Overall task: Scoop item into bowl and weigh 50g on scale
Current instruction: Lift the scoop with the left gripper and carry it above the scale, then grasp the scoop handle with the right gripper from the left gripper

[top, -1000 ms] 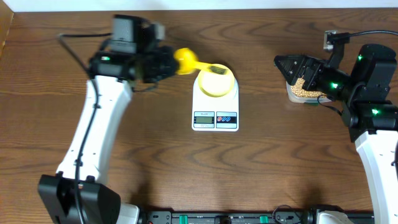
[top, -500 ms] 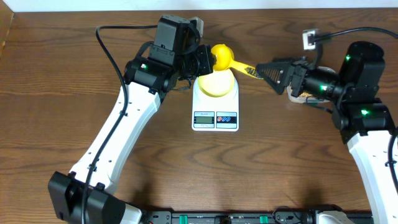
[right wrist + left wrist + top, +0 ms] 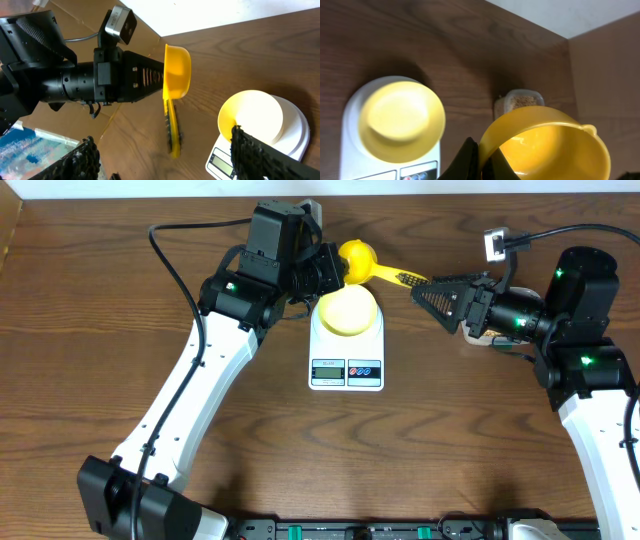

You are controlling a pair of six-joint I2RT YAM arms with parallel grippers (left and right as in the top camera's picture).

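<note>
The pale yellow-green bowl point(image 3: 347, 311) sits on the white scale point(image 3: 347, 368), and no beans show in it. My left gripper point(image 3: 328, 272) is shut on the rim of the yellow scoop point(image 3: 356, 257), holding it in the air just behind the bowl. The scoop's cup looks empty in the left wrist view point(image 3: 547, 142). Its handle points right toward my right gripper point(image 3: 428, 292), which is open. In the right wrist view the handle tip point(image 3: 173, 145) hangs between and just ahead of the spread fingers point(image 3: 162, 142). Beans point(image 3: 522, 100) lie in the clear tub point(image 3: 519, 103).
The tub stands right of the scale and is mostly hidden under my right arm in the overhead view. The table's back edge meets a white wall point(image 3: 450, 186) just behind the scoop. Cables trail from both arms.
My left arm swung right, carrying the scoop from left of the scale to behind the bowl. My right gripper moved left from the tub to the handle's end. The scoop rose slightly in the last half second.
</note>
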